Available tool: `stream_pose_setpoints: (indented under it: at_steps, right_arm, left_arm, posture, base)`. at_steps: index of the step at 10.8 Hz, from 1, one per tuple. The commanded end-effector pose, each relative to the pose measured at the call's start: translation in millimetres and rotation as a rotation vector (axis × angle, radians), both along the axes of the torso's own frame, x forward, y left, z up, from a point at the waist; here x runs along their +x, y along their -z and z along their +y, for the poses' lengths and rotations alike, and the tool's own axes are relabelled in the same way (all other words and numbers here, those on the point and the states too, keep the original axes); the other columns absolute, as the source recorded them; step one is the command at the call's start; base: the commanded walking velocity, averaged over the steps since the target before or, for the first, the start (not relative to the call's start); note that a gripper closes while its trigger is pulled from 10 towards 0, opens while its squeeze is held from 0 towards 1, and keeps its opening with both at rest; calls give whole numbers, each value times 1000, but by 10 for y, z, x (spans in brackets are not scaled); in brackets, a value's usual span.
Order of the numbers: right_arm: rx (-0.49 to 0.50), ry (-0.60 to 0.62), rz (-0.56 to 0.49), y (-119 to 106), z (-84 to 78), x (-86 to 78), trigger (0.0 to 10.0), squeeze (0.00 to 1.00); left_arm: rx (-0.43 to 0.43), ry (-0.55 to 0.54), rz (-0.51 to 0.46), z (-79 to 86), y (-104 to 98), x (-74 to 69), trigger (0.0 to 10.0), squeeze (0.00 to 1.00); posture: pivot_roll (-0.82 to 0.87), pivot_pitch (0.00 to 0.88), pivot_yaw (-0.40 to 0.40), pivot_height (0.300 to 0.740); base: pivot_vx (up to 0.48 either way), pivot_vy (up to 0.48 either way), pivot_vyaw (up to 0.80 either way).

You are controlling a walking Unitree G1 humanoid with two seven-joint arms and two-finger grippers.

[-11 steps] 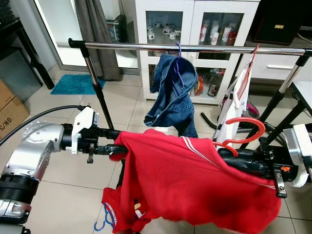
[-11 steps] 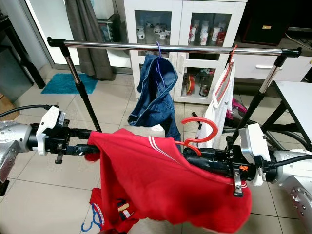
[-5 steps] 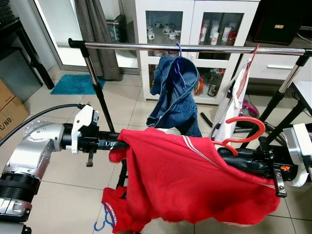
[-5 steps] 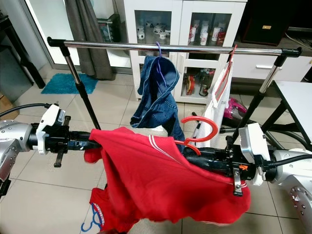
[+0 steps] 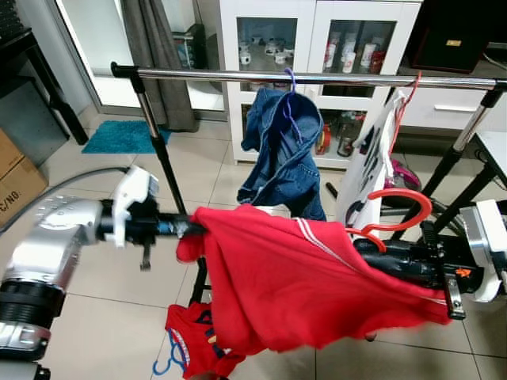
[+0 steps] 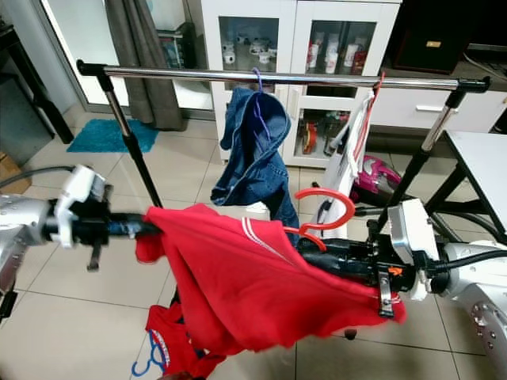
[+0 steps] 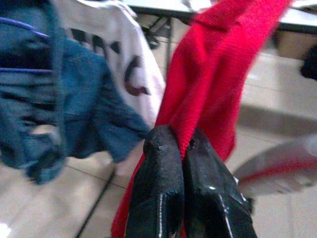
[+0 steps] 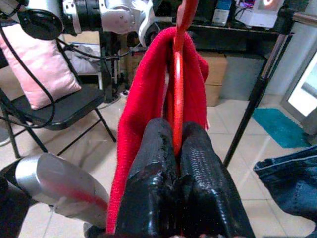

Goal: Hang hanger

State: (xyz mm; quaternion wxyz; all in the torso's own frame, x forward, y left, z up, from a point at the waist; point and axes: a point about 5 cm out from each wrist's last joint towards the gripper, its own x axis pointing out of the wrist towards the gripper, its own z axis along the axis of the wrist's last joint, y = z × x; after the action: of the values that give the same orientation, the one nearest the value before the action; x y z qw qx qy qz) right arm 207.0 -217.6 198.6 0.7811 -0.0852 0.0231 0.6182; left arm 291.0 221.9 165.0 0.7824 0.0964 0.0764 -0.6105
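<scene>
A red shirt (image 5: 309, 281) on a red hanger is stretched between my two grippers in front of a chrome clothes rail (image 5: 238, 76). My left gripper (image 5: 196, 230) is shut on the shirt's left edge; in the left wrist view the black fingers (image 7: 163, 168) pinch red cloth (image 7: 208, 84). My right gripper (image 5: 363, 247) is shut on the red hanger (image 5: 400, 212), whose hook curls up well below the rail. In the right wrist view the hanger (image 8: 177, 99) runs between the closed fingers (image 8: 198, 163). The hanger's arms are hidden inside the shirt.
A denim garment (image 5: 281, 146) and a white shirt (image 5: 368, 170) hang on the rail. Another red garment (image 5: 194, 348) with a blue hanger lies on the tiled floor. A white glass-door cabinet (image 5: 317, 32) stands behind, a cardboard box (image 5: 16, 178) at the left.
The red shirt has risen, its lower hem now higher off the floor. My left arm has shifted slightly and shows blurred. The white shirt on the rail has swung.
</scene>
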Motion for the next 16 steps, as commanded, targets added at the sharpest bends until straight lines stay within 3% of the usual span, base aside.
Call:
stream_pose_setpoints:
  at_steps: [1,4,5,8,10,12,13,14,16]
  right_arm:
    - [11,23,-52,-96,-56,21,10000,0]
    - [7,93,-76,-166,-232,78,10000,0]
    - [3,101,-78,-172,-258,87,10000,0]
    - [-4,118,-89,-194,-323,104,10000,0]
    - [-9,127,-95,-207,-354,105,10000,0]
    - [-9,122,-96,-201,-346,106,10000,0]
    - [-7,114,-96,-195,-329,109,10000,0]
    - [-2,102,-94,-189,-294,113,10000,0]
    - [-1,95,-88,-170,-267,107,10000,0]
  left_arm:
    - [-34,-63,-21,117,-67,-10,0,0]
    - [-38,-243,-38,492,-61,-103,0,0]
    - [-41,-274,-45,538,-72,-109,0,0]
    - [-5,-410,-62,894,-84,-174,0,0]
    - [12,-473,-68,1029,-66,-203,0,0]
    - [49,-464,-50,999,61,-216,0,0]
    - [75,-460,-59,942,112,-196,4745,0]
    - [18,-464,-71,850,98,-123,10000,1000]
    - [-15,-448,-99,799,57,-86,10000,1000]
  posture:
    - [-82,20,84,740]
    - [-82,20,82,740]
    - [-82,20,82,740]
    - [-73,13,64,740]
    - [-75,8,64,740]
    - [-74,0,59,740]
    - [-74,0,58,740]
    - [-74,0,58,740]
    - [-76,0,58,740]
  base:
    - [0,0,0]
    - [0,0,0]
    - [0,0,0]
    - [0,0,0]
    - [0,0,0]
    - [0,0,0]
    - [0,0,0]
    - [0,0,0]
    - [0,0,0]
